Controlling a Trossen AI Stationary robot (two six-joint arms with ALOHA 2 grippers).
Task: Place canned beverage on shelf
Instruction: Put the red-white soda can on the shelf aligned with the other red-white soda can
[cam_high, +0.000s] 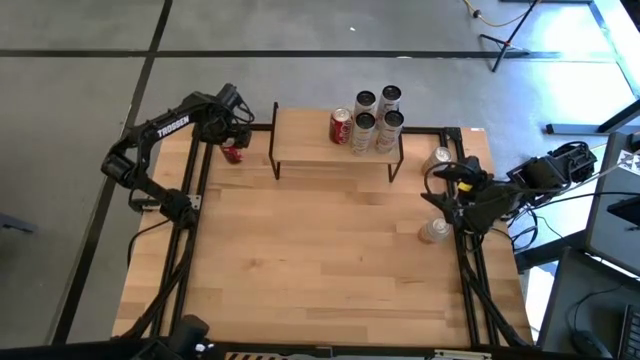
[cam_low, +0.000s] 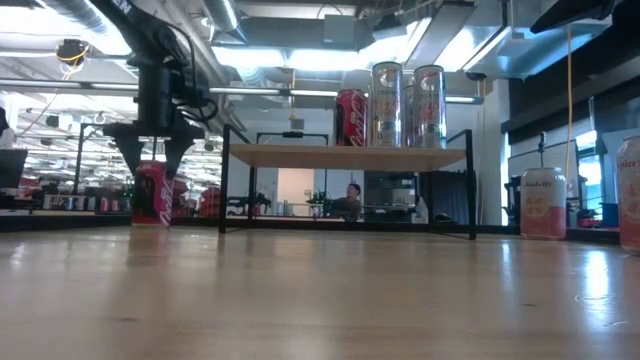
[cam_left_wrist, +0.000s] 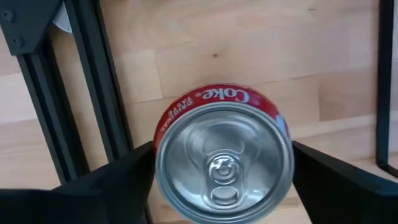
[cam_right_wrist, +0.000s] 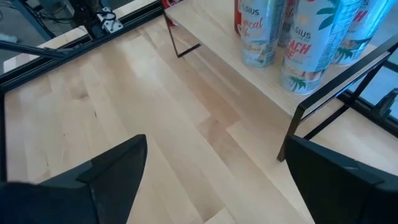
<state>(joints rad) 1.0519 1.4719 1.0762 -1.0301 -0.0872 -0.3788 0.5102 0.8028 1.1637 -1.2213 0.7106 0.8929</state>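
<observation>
Tabletop (cam_high: 320, 250): light-wood planks framed by black rails; bare across the middle, cans only toward its edges.
Left gripper (cam_left_wrist: 222, 180): pointed straight down over the far left corner, arm folded back along the left rail.
Left fingers (cam_left_wrist: 106, 186): spread wide, one on each side of the red Coke can (cam_left_wrist: 222, 158); the can stood upright between them, just beside both pads, contact not clear.
Right gripper (cam_right_wrist: 214, 180): hung above the right rail, tilted toward the shelf.
Right fingers (cam_right_wrist: 106, 177): wide apart, nothing between them but bare wood.
Shelf (cam_high: 310, 145): low board on thin black legs, ahead of the right fingers and just beside the left ones, at the far edge.
On the shelf: a second red can (cam_high: 341, 127) and four tall silver cans (cam_high: 377, 118), upright, bunched at its right end.
Loose cans: two pale cans (cam_high: 436, 157) on the table by the right rail, near the right fingers.
Room: grey floor around the table; beyond it, in the low view, ceiling lights, ducting and a seated person (cam_low: 350, 198) under the shelf line.
</observation>
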